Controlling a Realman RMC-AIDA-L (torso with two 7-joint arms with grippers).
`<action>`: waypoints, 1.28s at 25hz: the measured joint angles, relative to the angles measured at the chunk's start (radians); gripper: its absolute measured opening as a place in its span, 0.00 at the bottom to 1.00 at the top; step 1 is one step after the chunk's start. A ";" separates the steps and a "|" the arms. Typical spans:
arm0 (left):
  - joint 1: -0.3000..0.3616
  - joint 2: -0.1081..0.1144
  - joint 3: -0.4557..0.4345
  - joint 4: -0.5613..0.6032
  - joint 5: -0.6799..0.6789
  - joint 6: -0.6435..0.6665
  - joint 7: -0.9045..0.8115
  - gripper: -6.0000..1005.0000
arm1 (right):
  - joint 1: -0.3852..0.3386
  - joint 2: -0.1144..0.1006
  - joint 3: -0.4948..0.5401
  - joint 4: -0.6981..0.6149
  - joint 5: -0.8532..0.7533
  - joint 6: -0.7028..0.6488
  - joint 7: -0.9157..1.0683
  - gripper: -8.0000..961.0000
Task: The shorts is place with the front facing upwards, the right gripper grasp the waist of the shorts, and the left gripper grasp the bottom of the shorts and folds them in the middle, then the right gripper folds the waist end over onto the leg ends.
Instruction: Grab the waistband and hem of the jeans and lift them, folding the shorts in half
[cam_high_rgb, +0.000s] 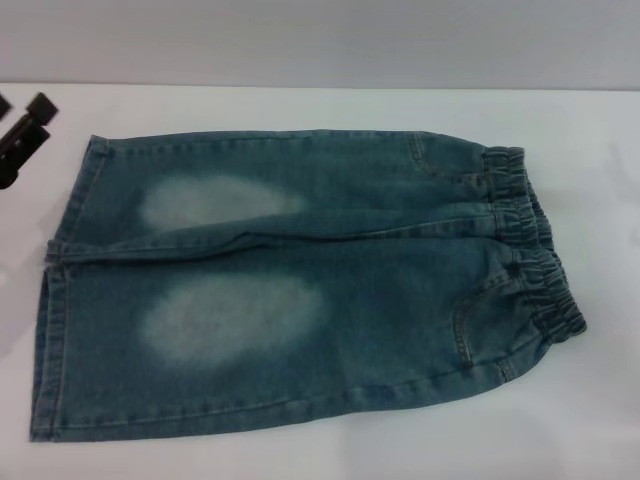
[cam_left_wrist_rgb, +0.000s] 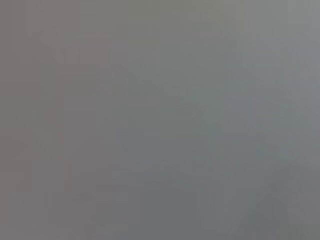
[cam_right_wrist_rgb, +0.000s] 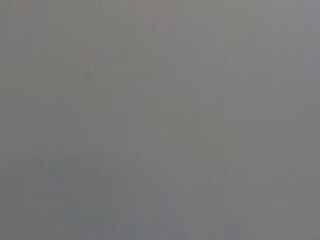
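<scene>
Denim shorts (cam_high_rgb: 300, 285) lie flat on the white table (cam_high_rgb: 600, 420); left hand (cam_high_rgb: 22, 138) at the edge, open.

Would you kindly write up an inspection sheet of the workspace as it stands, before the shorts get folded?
Surface: white table, bare around the garment.
Job's things: denim shorts lie flat and unfolded, front up; elastic waist toward the robot's right, leg ends toward its left; pale faded patches on both legs.
Clutter: nothing seen.
Grippers: left gripper shows only as a dark part at the far left edge of the head view, clear of the shorts; right gripper not in view. Both wrist views show plain grey only.
Cables: nothing seen.
Surroundings: pale grey wall behind the table.
</scene>
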 joint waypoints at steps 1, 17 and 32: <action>-0.014 0.012 0.046 0.029 0.000 0.002 -0.070 0.78 | -0.001 0.000 0.003 0.000 0.000 0.001 0.000 0.82; -0.110 0.102 0.849 0.490 -0.001 0.193 -1.029 0.77 | -0.058 -0.004 0.063 -0.013 0.002 0.010 -0.008 0.82; -0.040 0.170 0.948 0.510 0.000 0.361 -1.440 0.77 | -0.119 -0.007 0.103 -0.058 0.001 0.044 -0.012 0.82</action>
